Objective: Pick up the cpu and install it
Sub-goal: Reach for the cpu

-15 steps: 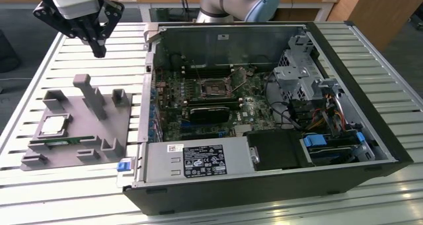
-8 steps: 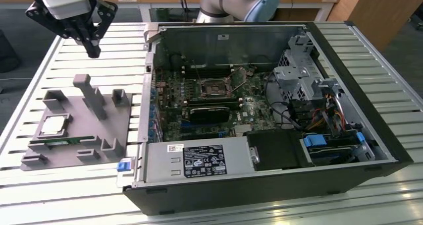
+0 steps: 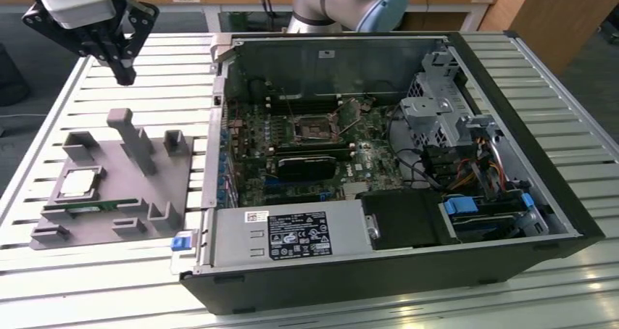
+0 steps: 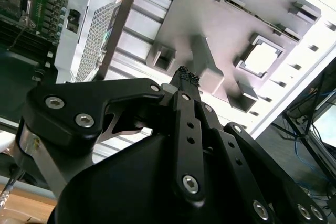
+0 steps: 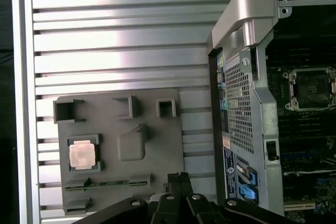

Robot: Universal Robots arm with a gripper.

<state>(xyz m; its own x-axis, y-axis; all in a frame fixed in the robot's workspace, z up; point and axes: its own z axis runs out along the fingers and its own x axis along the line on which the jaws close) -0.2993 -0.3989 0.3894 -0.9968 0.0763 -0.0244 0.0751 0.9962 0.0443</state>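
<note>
The cpu [image 3: 80, 182] lies flat in a square pocket of the grey fixture plate [image 3: 114, 190] on the slatted table, at the exterior view's left. Both wrist views also show the silvery chip [image 5: 83, 156] [image 4: 261, 57] in its pocket. My gripper [image 3: 123, 74] hangs in the air above the table, beyond the fixture and well clear of the cpu. Its fingertips [image 5: 178, 177] are pressed together and hold nothing. The motherboard's open cpu socket [image 3: 314, 130] sits inside the open computer case [image 3: 541, 198], and the first wrist view shows the socket [image 5: 310, 87] too.
A green memory stick [image 3: 89, 208] lies in a slot of the fixture near the cpu. A tall post [image 3: 135, 144] and several small blocks rise from the fixture. The case's raised side wall [image 3: 214, 126] stands between fixture and motherboard. A power supply [image 3: 290, 235] fills the case's near corner.
</note>
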